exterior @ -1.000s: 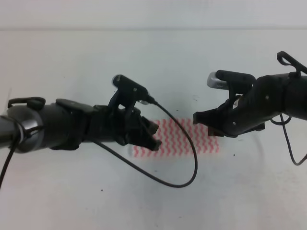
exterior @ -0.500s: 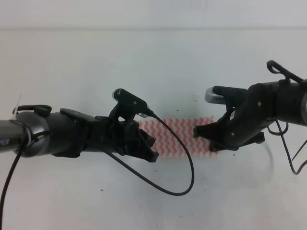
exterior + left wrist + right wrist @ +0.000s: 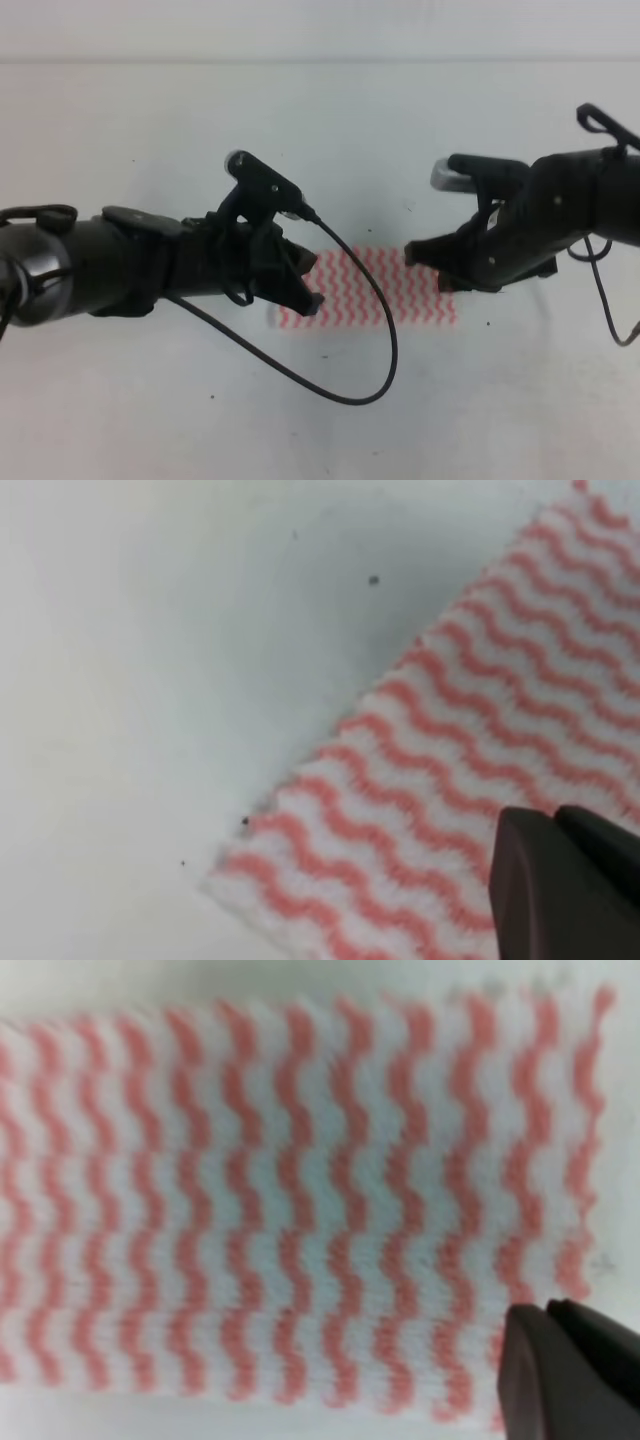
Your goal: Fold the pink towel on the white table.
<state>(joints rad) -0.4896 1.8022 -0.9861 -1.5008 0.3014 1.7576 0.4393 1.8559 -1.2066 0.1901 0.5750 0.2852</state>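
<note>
The pink towel (image 3: 352,296) lies flat on the white table (image 3: 300,120), a wide strip of pink and white zigzag between the two arms. My left gripper (image 3: 312,292) hangs over the towel's left end. In the left wrist view its dark fingertips (image 3: 575,880) are pressed together above the cloth near a corner (image 3: 330,840), holding nothing. My right gripper (image 3: 416,252) sits over the towel's far right corner. The right wrist view shows its fingertips (image 3: 570,1365) also together, low over the towel (image 3: 290,1200) near its right edge.
A black cable (image 3: 385,340) loops from the left wrist camera over the towel and onto the table in front. Small dark specks (image 3: 373,579) dot the table. The table's far edge (image 3: 320,62) runs across the top.
The left arm dipped toward the front, then came back up over the towel's left end. The right gripper dipped and returned. The towel stays flat in about the same place.
</note>
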